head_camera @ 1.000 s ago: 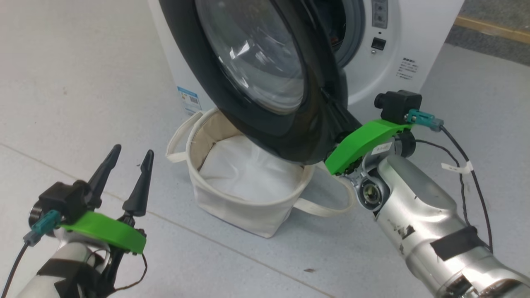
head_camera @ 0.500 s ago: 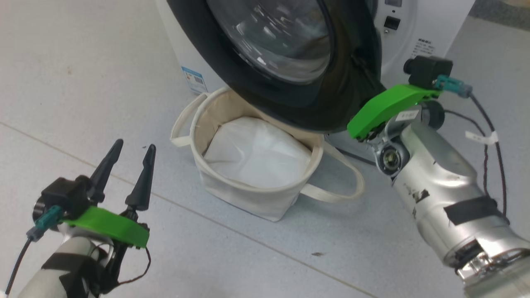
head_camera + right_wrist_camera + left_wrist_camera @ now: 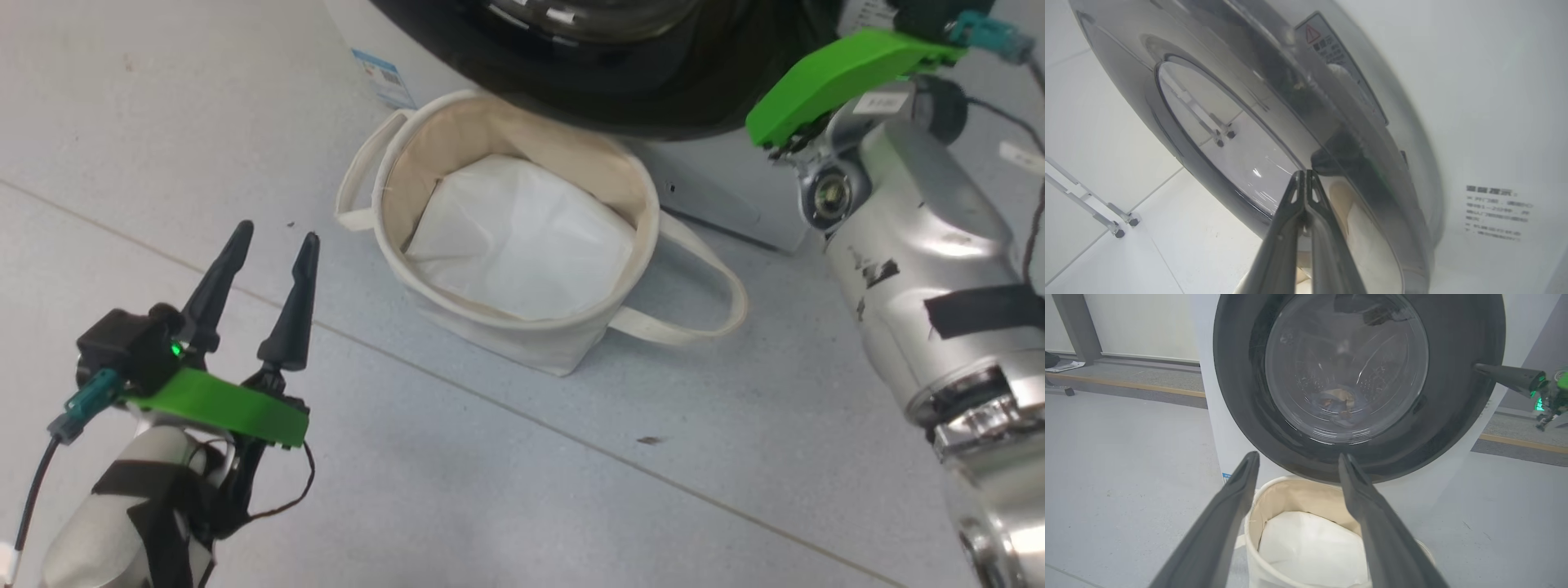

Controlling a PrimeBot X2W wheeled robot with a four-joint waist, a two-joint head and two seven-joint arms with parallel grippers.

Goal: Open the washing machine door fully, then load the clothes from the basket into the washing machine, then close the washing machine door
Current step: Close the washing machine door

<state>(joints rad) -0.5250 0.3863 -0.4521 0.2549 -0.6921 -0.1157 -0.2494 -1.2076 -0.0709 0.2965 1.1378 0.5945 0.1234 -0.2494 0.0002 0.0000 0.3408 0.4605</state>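
Observation:
The washing machine door (image 3: 1453,396), black-rimmed with a glass bowl, stands nearly flat against the white washing machine (image 3: 1208,396), with a narrow gap along its edge (image 3: 1372,163). Through the glass, blue and brown clothes (image 3: 1341,404) lie in the drum. My right gripper (image 3: 1303,173) is shut, with its tips against the door's right rim (image 3: 1478,367). My left gripper (image 3: 277,231) hangs open at the lower left, apart from the basket (image 3: 490,335). The cream basket sits below the door (image 3: 637,106) and holds a white liner (image 3: 522,237).
Grey floor spreads around the basket, with a seam line running diagonally behind my left gripper. The basket's loop handle (image 3: 702,327) lies on the floor toward my right forearm (image 3: 922,245). A blue sticker (image 3: 384,77) marks the machine's lower corner.
The door has swung toward the machine's front with my shut right gripper following its rim. The head camera has tilted down. My left gripper has stayed open.

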